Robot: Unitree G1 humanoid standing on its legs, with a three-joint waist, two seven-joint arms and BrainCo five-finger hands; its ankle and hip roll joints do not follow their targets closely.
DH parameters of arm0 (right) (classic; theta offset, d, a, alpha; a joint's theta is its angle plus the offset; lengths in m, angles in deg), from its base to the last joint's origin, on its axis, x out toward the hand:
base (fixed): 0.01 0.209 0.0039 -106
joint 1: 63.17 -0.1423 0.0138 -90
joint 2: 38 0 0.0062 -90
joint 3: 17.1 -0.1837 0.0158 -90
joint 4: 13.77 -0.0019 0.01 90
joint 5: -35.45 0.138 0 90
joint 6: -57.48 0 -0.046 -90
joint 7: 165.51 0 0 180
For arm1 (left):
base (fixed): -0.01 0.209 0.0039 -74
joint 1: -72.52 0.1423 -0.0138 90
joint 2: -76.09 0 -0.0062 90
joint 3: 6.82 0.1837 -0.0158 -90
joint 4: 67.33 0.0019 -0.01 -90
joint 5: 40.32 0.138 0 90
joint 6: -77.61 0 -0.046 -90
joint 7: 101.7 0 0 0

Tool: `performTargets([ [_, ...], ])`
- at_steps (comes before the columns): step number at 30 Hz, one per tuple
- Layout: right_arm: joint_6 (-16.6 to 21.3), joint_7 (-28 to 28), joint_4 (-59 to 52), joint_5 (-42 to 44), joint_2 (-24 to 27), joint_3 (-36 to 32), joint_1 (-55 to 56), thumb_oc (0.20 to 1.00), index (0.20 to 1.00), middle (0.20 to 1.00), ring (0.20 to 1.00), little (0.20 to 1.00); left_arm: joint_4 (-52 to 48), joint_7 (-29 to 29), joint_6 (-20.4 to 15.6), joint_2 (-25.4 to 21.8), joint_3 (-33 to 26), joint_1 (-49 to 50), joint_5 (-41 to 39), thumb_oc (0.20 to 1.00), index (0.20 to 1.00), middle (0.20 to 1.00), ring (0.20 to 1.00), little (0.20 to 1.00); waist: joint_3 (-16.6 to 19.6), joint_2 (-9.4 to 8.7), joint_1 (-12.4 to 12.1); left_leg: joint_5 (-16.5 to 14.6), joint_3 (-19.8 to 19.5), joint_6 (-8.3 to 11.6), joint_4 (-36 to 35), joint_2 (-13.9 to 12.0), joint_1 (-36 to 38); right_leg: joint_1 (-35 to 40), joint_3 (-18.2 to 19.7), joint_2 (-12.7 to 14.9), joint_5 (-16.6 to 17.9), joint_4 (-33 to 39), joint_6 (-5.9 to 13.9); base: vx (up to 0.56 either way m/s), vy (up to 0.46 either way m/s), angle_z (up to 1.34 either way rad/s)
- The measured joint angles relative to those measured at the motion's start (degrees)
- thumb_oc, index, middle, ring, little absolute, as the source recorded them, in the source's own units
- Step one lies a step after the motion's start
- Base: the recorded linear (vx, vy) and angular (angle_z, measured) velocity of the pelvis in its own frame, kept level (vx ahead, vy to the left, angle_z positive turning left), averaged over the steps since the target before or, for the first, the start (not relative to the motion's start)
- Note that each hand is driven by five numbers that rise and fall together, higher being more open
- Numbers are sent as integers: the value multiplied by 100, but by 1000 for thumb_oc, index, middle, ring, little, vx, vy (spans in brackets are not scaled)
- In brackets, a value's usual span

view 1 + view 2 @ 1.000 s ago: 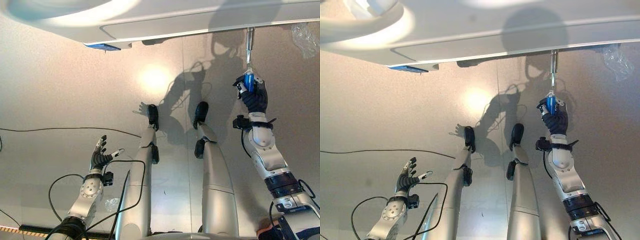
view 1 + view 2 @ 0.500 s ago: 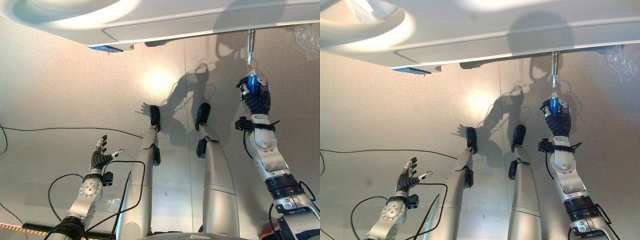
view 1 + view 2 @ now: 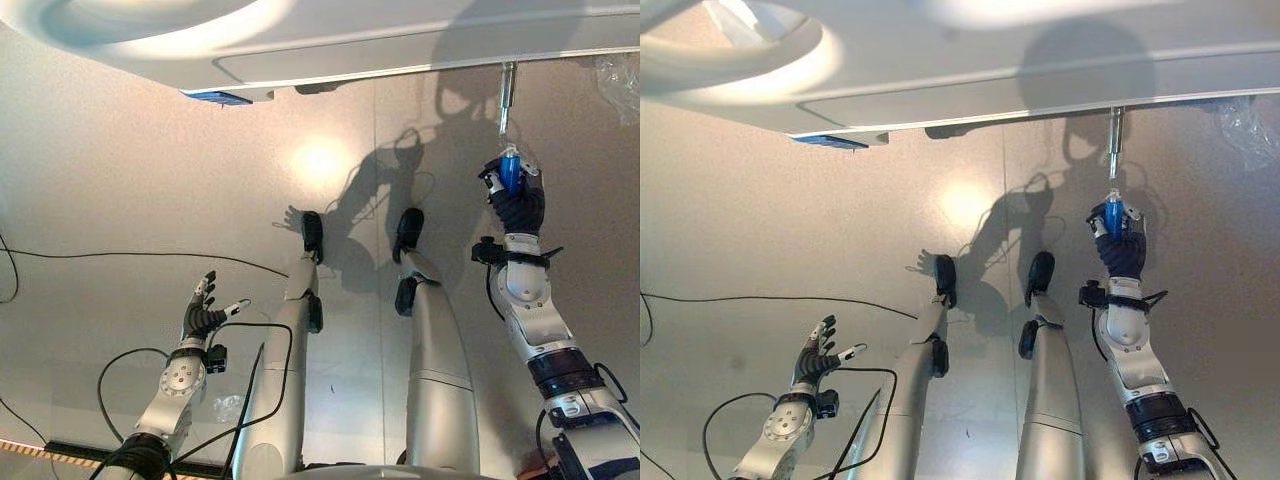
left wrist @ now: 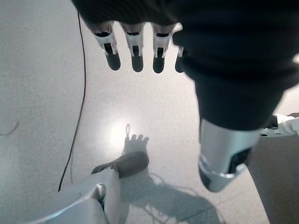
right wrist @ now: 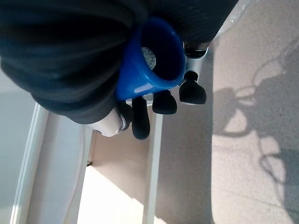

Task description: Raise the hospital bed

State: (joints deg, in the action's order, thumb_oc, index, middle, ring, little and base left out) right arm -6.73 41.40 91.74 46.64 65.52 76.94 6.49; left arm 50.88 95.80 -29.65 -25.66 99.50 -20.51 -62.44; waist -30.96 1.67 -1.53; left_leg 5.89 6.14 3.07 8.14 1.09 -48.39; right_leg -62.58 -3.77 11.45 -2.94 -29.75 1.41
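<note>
The white hospital bed [image 3: 350, 40] spans the far side of the view, seen from above. A thin metal crank rod [image 3: 506, 95] hangs down from the bed's edge at the right and ends in a blue handle [image 3: 510, 170]. My right hand [image 3: 520, 208] is raised to it, with its fingers curled round the blue handle [image 5: 149, 60]. My left hand [image 3: 200, 315] hangs low at the lower left over the floor, its fingers [image 4: 135, 46] straight and spread, holding nothing.
A blue tag [image 3: 222, 97] sits under the bed's edge at the left. Crumpled clear plastic [image 3: 620, 75] lies at the far right by the bed. A thin black cable [image 3: 150, 257] runs across the grey floor at the left, and striped tape [image 3: 30, 452] marks the lower left corner.
The whole picture has shifted a little to the right, so the camera moved. My right hand stays curled on the blue handle under the rod. The left hand has not moved.
</note>
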Motion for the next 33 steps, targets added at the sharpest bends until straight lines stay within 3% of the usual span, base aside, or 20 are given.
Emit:
performTargets([
  [9, 180, 116, 29, -50, 22, 0, 21, 200, 200, 200, 200, 200, 6, 67, 4, -8, -3, 0, 0, 1000, 1000, 1000, 1000, 1000, 1, -1, 37, 7, -41, -13, 2, 29, -110, -67, -38, 39, -7, 2, 13, 1, 0, 1],
  [22, -192, 113, -341, 135, -23, 60, 98, 200, 200, 200, 200, 200, -17, -9, 9, -2, 43, 0, 1, 1000, 1000, 1000, 1000, 1000, -2, 3, 65, 10, -156, -15, 50, -5, -127, 37, -172, 29, 9, 49, -5, -3, 35, 1],
  [26, -493, -195, -613, 891, 65, 420, 106, 200, 200, 200, 200, 200, -14, -100, 28, 7, -15, 68, 6, 1000, 1000, 1000, 1000, 1000, -1, 19, 57, -21, -190, 11, 79, -43, -29, 219, -219, -25, 47, 163, -22, 4, 80, -4],
  [33, -677, -451, -463, 1312, 293, 1127, -393, 200, 200, 200, 200, 200, 39, -169, 16, 33, 2, 54, 63, 1000, 1000, 1000, 1000, 1000, -6, 44, 87, -49, -220, 49, 145, -93, -63, 246, -261, -70, 88, 203, -66, -1, 79, -4],
])
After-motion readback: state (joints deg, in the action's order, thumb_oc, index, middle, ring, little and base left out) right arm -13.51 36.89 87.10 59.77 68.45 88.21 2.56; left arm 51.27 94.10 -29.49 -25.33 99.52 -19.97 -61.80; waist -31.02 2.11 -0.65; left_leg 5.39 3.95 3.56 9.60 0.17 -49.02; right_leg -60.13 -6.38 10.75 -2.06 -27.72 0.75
